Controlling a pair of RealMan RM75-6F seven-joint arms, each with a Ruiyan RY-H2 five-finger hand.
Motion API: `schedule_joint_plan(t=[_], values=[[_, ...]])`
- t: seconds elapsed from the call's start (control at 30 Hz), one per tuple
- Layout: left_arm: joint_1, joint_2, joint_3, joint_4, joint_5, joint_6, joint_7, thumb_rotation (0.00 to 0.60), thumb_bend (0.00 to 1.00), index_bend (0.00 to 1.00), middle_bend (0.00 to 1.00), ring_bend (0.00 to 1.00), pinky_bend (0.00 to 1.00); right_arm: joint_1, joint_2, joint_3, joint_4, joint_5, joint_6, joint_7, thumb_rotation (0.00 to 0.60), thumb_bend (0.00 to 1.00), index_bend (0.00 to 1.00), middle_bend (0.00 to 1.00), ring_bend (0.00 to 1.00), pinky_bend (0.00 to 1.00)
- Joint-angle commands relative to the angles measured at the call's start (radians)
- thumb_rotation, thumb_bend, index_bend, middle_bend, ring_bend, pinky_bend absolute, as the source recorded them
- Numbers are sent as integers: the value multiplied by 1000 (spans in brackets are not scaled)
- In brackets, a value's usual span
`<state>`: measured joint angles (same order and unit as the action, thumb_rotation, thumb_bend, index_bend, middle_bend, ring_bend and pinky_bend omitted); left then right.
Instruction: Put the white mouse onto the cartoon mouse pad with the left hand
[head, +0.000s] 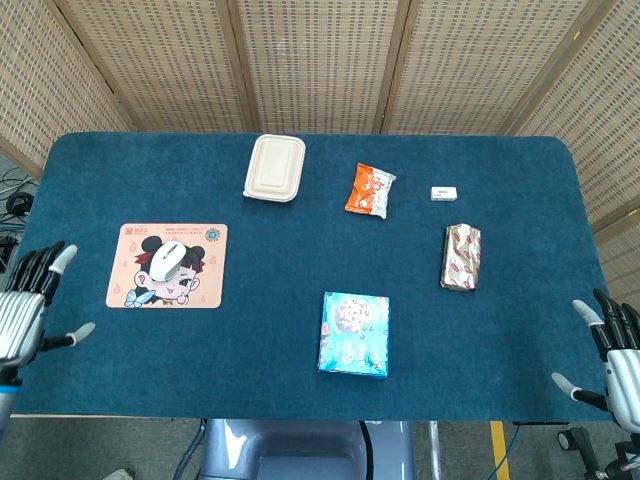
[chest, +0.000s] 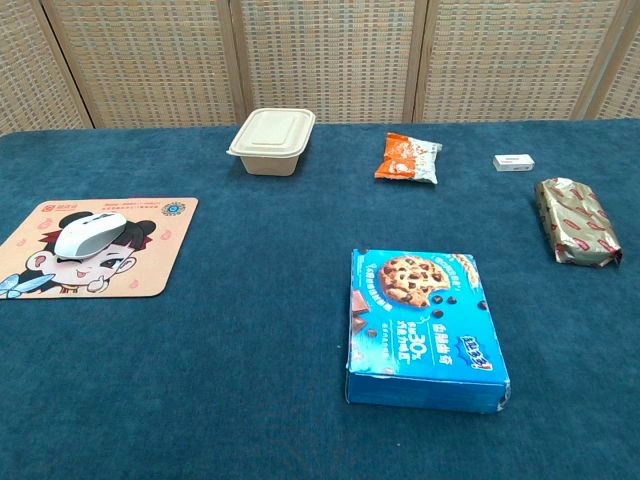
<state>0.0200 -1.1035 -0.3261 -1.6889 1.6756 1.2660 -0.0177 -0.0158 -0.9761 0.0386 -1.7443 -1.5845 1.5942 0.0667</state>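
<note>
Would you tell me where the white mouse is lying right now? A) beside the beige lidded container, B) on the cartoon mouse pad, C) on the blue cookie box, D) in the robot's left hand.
B: the white mouse rests on the cartoon mouse pad, while the left hand is off at the table's edge, holding nothing.

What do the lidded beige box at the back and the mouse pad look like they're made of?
The beige box looks like moulded pulp or fibre: matte, cream, soft rounded edges, though plastic foam is possible. The cartoon mouse pad seems thin, flexible rubber with a printed fabric top; it lies flat with rounded corners, under the white mouse.
</note>
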Motion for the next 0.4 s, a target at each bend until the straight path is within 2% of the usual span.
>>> schedule_joint_plan(t=[0.03, 0.17, 0.4], values=[[39, 30, 73, -31, 44, 65, 41, 600, 0, 0, 0, 0, 0, -1, -1, 1, 0, 0, 3, -2, 600, 53, 119, 0, 0, 0], [33, 33, 113, -42, 45, 74, 62, 600, 0, 0, 0, 0, 0, -2, -3, 2, -1, 4, 3, -8, 600, 53, 119, 0, 0, 0], [0, 21, 152, -13, 28, 73, 45, 600, 0, 0, 0, 0, 0, 1, -9, 3, -1, 7, -4, -24, 600, 53, 119, 0, 0, 0]])
